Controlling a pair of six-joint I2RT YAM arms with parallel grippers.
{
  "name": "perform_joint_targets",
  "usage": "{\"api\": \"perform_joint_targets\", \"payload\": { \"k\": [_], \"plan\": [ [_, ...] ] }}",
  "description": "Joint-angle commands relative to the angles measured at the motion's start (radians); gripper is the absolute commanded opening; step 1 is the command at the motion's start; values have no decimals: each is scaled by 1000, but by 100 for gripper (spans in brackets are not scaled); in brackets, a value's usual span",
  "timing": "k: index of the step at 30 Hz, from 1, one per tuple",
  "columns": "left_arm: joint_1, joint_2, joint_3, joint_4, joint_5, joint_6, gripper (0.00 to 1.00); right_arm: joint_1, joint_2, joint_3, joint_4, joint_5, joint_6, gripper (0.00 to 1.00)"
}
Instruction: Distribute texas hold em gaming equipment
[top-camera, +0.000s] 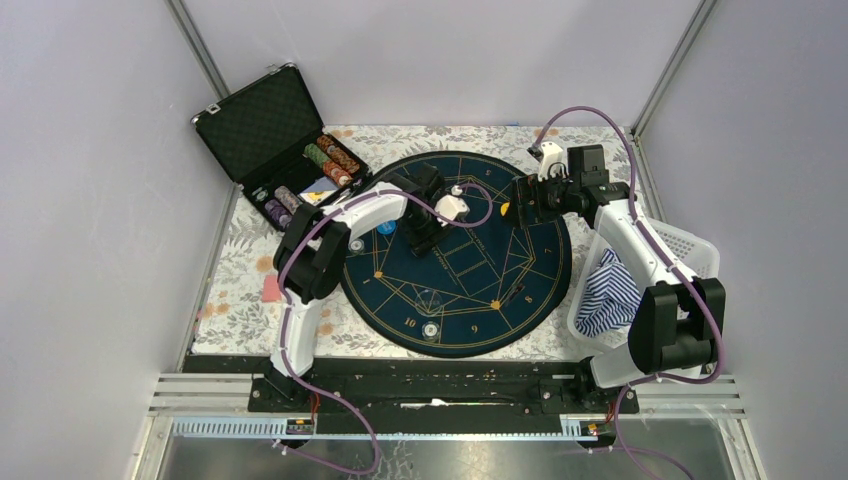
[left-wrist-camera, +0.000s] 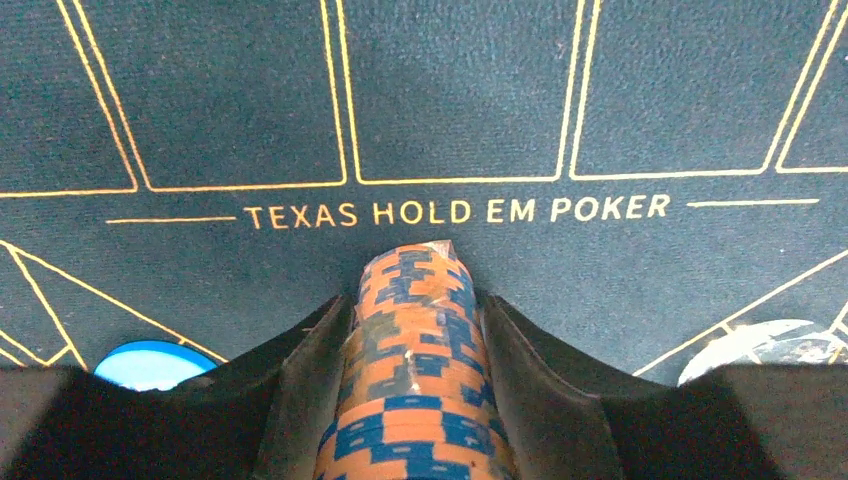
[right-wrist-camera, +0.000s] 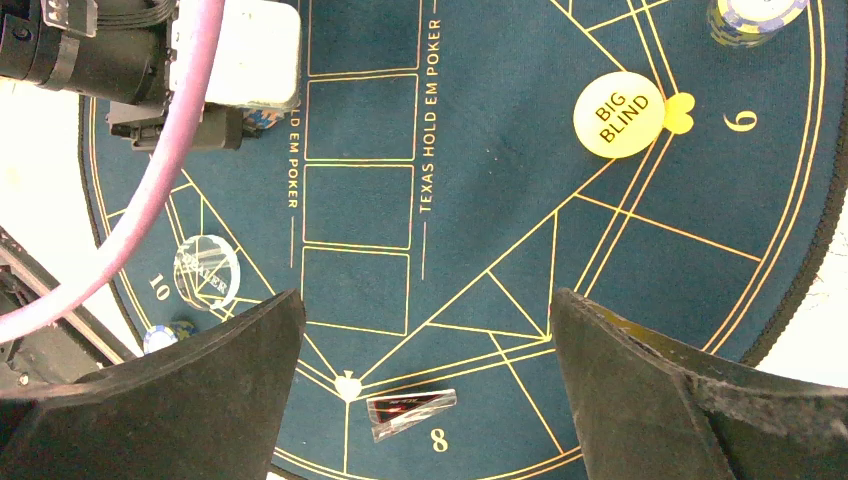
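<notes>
I am watching the left claw (left-wrist-camera: 415, 305) letting go of a stack of orange-and-blue striped chips (left-wrist-camera: 412, 400) between its matte black fingers. The ridged round rims are lying packed together like a roll, just short of the gold lettering printed on the round dark felt mat (left-wrist-camera: 450, 100). I cannot tell whether the stack is touching the felt. A smooth blue disc (left-wrist-camera: 150, 362) is lying flat on the mat just left of that claw. The right claw (right-wrist-camera: 425, 300) is hanging above the mat with its two blunt black fingers spread wide and gripping nothing. Under it a glossy yellow BIG BLIND disc (right-wrist-camera: 619, 114) is sitting on a gold line, with a short stack of pale striped chips (right-wrist-camera: 750, 18) beyond it near the mat's rim. A clear round disc (right-wrist-camera: 206, 272) is resting near the number 10. At the table's far left corner the hard black case (top-camera: 262, 125) is standing open, with more chips lying in rows in its tray.
</notes>
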Motion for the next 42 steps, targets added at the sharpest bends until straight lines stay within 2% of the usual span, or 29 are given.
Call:
{"api": "perform_joint_targets", "payload": {
  "k": [1,5,6,13,17,20,23,25,29,32,36,42],
  "plan": [
    [-3,-62,-6,46,17,2,66,-5,-35,2,13,-12,6,100],
    [-4,-87,12,19,21,5,95,-6,-36,1,13,-12,5,100],
    [-3,-95,25,6,20,8,98,-6,-36,2,13,-12,5,100],
    [13,-182,156,-89,81,-28,99,-6,-38,-7,16,-26,-7,100],
    [53,-260,164,-96,133,-64,99,-6,-37,-6,13,-41,-9,100],
    [99,-305,133,-69,173,-124,99,-6,-36,-2,9,-53,-9,100],
    [162,-386,15,50,240,-196,99,-6,-36,-4,9,-61,-12,100],
    [172,-422,-45,89,260,-192,99,-6,-38,-6,9,-62,-12,100],
    [147,-354,-4,30,192,-175,99,-6,-32,-3,9,-60,-12,100],
    [137,-289,19,-4,209,-171,99,-6,-28,-1,6,-61,-13,100],
    [92,-246,4,7,142,-159,99,-6,-30,-5,9,-51,-17,100],
    [81,-198,31,24,128,-169,96,-6,-23,-4,6,-58,-19,100]
  ]
}}
